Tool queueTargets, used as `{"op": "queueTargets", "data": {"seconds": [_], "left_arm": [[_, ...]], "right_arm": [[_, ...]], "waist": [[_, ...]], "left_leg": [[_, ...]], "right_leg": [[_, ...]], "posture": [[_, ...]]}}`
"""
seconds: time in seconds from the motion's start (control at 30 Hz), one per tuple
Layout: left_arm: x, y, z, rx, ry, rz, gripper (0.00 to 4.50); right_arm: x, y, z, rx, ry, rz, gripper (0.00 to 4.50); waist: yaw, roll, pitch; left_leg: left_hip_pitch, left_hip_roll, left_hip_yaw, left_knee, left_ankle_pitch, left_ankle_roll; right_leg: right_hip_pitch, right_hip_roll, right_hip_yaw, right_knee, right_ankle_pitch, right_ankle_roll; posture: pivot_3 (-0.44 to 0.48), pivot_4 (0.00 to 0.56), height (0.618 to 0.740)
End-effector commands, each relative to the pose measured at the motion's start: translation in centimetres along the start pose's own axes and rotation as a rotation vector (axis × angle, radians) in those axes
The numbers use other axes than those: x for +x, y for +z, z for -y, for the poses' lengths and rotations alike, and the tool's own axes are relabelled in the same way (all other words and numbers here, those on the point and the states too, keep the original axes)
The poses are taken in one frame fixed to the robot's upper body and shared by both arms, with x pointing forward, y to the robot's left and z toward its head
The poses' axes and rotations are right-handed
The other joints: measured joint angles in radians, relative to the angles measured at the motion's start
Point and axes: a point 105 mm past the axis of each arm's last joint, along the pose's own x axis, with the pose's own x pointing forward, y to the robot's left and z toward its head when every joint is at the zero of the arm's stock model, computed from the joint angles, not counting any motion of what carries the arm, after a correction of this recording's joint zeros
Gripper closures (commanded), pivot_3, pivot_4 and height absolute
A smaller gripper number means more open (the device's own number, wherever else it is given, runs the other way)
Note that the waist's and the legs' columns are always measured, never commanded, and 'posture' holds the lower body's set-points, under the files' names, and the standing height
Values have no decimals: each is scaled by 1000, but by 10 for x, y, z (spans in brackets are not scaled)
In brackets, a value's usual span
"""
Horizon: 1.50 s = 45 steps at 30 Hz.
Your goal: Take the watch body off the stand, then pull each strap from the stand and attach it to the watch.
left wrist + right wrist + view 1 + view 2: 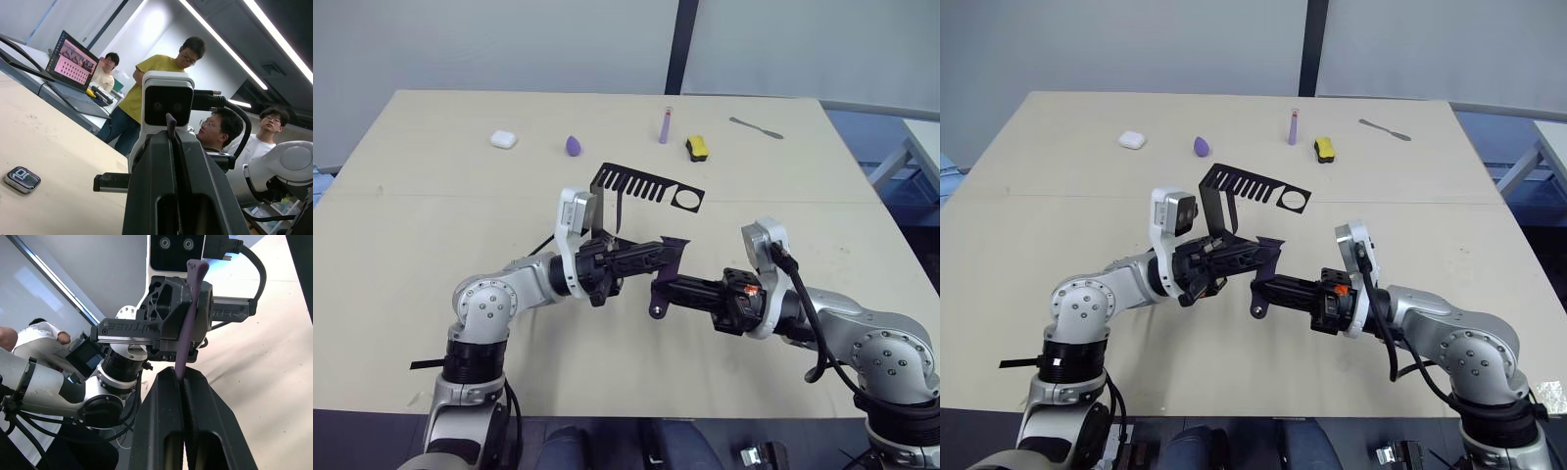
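Right gripper [668,292]: nearest item, at about 5 o'clock from table centre, fingers pressed together on a purple strap [187,328]; the strap rises out of the fingertip seam in the right wrist view.

Left gripper [674,253]: at about 7 o'clock, reaching toward centre, fingers closed flat against each other with a thin dark strap end [171,126] standing up between them. The two grippers' tips meet just beside each other over mid-table.

Watch body [22,178]: lies flat on the table, screen up, apart from the grippers, as seen in the left wrist view; its spot on the table cannot be fixed from the head views.

Stand [646,188]: upright just beyond the grippers, comb slots and round hole on its top arm, which slants toward 4 o'clock.

Table [431,225]: wide bare surface on the 9 o'clock side and along the near edge.

Far row, well apart from the arms, 10 to 2 o'clock: white case [503,140], purple teardrop [573,146], lilac tube [664,125], yellow-and-black block [698,148], grey tool [756,127].

Several people [161,98] stand and sit beyond the table edge, beside a laptop [73,64].
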Motion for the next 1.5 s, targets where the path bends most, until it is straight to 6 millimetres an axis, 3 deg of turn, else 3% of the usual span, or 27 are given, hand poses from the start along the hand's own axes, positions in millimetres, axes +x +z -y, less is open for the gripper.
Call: {"op": "queueTargets", "data": {"seconds": [0.03, 0.1, 0.2, 0.4, 0.43, 0.47, 0.57, 0.83, 1.0, 1.3, 1.5], "left_arm": [[2, 4, 8, 29, -32, 14, 4473], [2, 5, 8, 47, -26, 8, 4473], [-1, 6, 7, 116, -4, -32, 4500], [-13, -7, 6, 304, 17, -241, 4500], [-17, -12, 4, 351, 23, -293, 4500], [-21, -17, 2, 391, 23, -338, 4500], [-26, -25, -2, 474, 18, -399, 4500], [-21, -35, -18, 650, 5, -448, 4500], [-18, -36, -25, 692, 9, -453, 4500], [-17, -35, -29, 683, 44, -449, 4500], [-22, -36, -32, 696, 70, -486, 4500]], "right_arm": [[1, 10, -6, -64, 1, 44, 4500], [1, 11, -6, -88, -14, 46, 4500], [-7, 10, -9, -85, -40, 51, 3566], [-34, -3, -22, -195, -200, -19, 772], [-43, -8, -20, -223, -293, -33, 245], [-54, -14, -17, -255, -402, -51, 53], [-80, -27, -7, -302, -682, -70, 53], [-141, -63, 10, -255, -1220, -52, 53], [-135, -73, 26, -254, -1286, -25, 53], [-122, -71, 72, -280, -1373, 18, 53], [-116, -70, 90, -276, -1401, 27, 53]], "waist": [[0, 0, 0], [0, 0, 0], [0, 0, 0], [3, 0, 0], [3, 0, 0], [4, 0, 0], [6, 0, 0], [-1, 0, 0], [-3, 0, 0], [0, 0, 0], [-1, 1, 0]], "left_leg": [[0, 0, 0, 0, 0, 0], [0, 0, 0, 0, 0, 0], [0, 0, 0, 0, 0, 0], [-1, 0, 0, -4, 0, 0], [-1, 0, 0, -4, 0, 0], [-1, 0, 0, -4, 0, 0], [-2, 0, -1, -5, 0, 0], [1, 0, -1, -4, 1, 0], [2, 0, 1, -5, 1, -1], [2, 0, 1, -4, 1, -1], [2, 0, 2, -4, 1, -1]], "right_leg": [[0, 0, 0, 0, 0, 0], [0, 0, 0, 0, 0, 0], [0, 0, 0, 0, 0, 0], [-1, 0, 0, -4, 0, 0], [0, 0, 0, -5, 0, 0], [0, 0, 0, -5, 0, 0], [0, 0, 0, -6, 0, 0], [1, 0, 1, -4, 1, 1], [1, 1, 2, -2, 1, 0], [0, 1, 2, -2, 1, -1], [-1, 1, 2, -1, 1, -1]], "posture": [[0, 150, 740], [0, 150, 740], [0, 150, 740], [0, 150, 740], [0, 150, 740], [0, 150, 740], [0, 150, 740], [0, 150, 740], [0, 150, 740], [0, 150, 740], [0, 150, 740]]}}
